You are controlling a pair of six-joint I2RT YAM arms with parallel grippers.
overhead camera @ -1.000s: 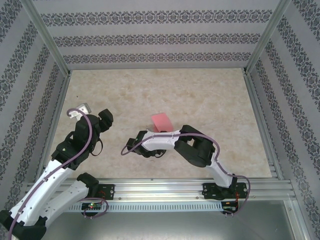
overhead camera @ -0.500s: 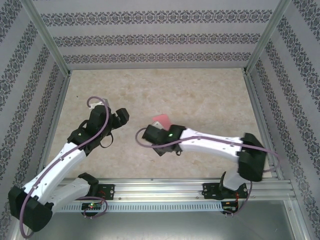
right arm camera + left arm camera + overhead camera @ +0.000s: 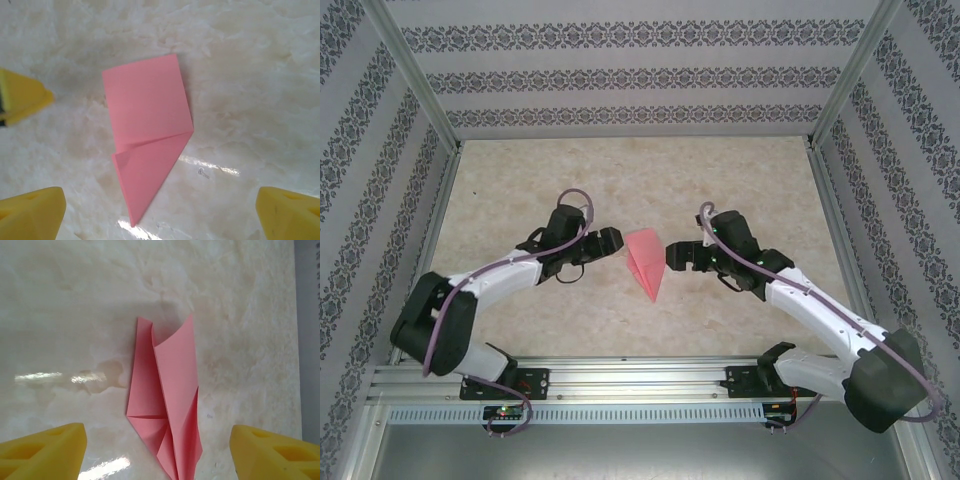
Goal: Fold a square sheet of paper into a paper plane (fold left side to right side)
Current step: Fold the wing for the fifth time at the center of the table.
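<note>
Left pincer (image 3: pixel 608 241) and right pincer (image 3: pixel 677 256) both gape wide, gripping nothing; between them we see the creased, pointed salmon-red paper (image 3: pixel 645 262) lying mid-bench; the bench (image 3: pixel 750 180) is beige marble-patterned; patterned walls (image 3: pixel 620 75) enclose three sides.

Folded salmon-red paper (image 3: pixel 645 260) on the marbled tabletop (image 3: pixel 750 180).
It is creased into a narrow, pointed shape, with a squarish end toward the far side that tapers to a tip toward the near edge. It lies near the tabletop's middle, with diagonal folds visible and one long flap slightly raised.
</note>
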